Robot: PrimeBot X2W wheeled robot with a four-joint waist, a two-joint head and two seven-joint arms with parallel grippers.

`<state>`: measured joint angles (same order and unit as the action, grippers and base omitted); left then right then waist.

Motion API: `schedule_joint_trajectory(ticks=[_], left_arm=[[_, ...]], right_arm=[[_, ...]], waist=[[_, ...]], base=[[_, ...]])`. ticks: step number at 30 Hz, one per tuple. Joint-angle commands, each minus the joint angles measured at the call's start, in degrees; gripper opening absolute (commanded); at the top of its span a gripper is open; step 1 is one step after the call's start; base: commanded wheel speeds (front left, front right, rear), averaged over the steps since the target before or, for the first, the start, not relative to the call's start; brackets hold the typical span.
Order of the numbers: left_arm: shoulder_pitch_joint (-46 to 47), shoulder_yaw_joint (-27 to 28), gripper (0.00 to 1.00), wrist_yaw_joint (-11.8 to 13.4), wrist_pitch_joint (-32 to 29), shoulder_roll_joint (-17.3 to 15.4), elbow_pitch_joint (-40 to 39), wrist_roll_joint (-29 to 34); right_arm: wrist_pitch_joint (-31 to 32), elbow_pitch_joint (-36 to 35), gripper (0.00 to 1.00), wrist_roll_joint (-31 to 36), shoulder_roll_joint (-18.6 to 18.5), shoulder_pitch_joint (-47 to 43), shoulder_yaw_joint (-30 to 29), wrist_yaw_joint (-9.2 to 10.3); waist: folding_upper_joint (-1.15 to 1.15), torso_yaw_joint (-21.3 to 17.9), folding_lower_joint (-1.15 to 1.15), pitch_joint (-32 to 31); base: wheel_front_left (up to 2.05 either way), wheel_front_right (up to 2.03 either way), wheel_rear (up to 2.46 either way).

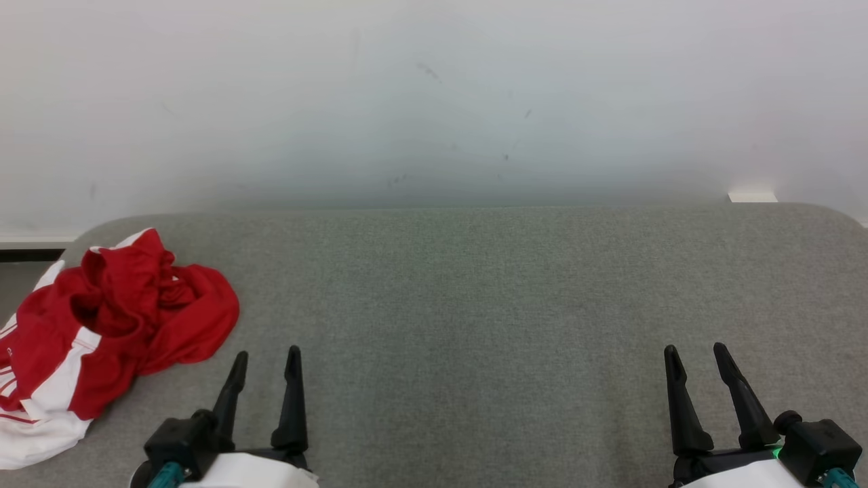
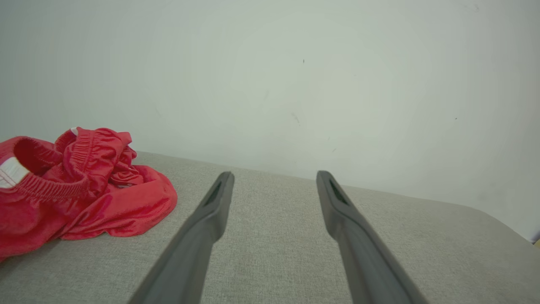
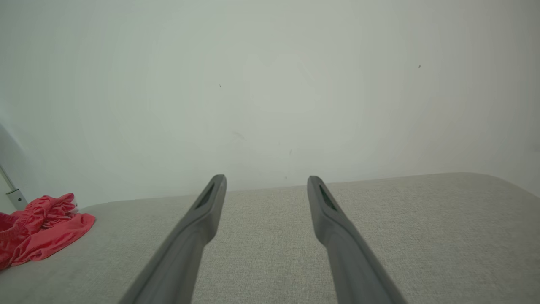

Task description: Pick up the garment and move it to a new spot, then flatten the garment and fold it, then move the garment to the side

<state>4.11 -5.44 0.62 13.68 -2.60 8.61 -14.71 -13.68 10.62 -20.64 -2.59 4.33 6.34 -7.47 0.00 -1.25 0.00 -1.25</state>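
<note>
Left gripper [image 1: 267,353]: lower left of the head view, fingers spread apart and empty, pointing up the frame over the grey fabric.
Right gripper [image 1: 695,348]: lower right, fingers likewise parted — nothing between them.
Garment [image 1: 129,318]: red with white panels, crumpled in a heap at the left edge, from mid-height down to the lower left. It lies just beside the Left gripper, not touching it.
Grey padded surface [image 1: 475,291]: spans the lower half of the frame.
Wall [image 1: 434,102]: pale, lightly scuffed — upper half, behind the surface.

Garment [image 1: 129,318] cut off at L edge.
</note>
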Motion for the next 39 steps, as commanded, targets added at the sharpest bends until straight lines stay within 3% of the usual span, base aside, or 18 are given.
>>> schedule_joint_trajectory(ticks=[1, 13, 30, 39], left_arm=[[-0.74, 0.03, 1.00, 0.18, 0.58, -0.44, -0.27, 1.52], [-0.58, -0.55, 1.00, 0.37, 1.58, -0.46, -0.10, 5.40], [-0.58, -0.73, 1.00, 0.39, 1.49, -0.46, 0.35, 4.29], [0.02, -0.13, 1.00, 0.31, 1.49, -0.46, 1.33, 4.94]], right_arm=[[-0.60, -0.43, 1.00, 1.22, -0.48, -0.50, 0.15, -0.04], [-1.66, -0.21, 1.00, 3.81, -0.52, -0.74, 0.52, -0.04], [-1.46, 0.16, 1.00, 2.28, -0.49, -0.82, 0.68, -0.04], [-1.45, 0.01, 1.00, 1.04, -0.45, -1.23, 1.54, -0.04]], waist=[[0.00, -0.07, 0.00, -0.04], [0.00, -0.32, 0.00, -0.32], [0.00, -0.06, 0.00, -0.58], [0.00, 2.73, 0.00, -0.81]], base=[[0.00, 0.00, 0.00], [0.00, 0.00, 0.00], [0.00, 0.00, 0.00], [0.00, 0.00, 0.00]])
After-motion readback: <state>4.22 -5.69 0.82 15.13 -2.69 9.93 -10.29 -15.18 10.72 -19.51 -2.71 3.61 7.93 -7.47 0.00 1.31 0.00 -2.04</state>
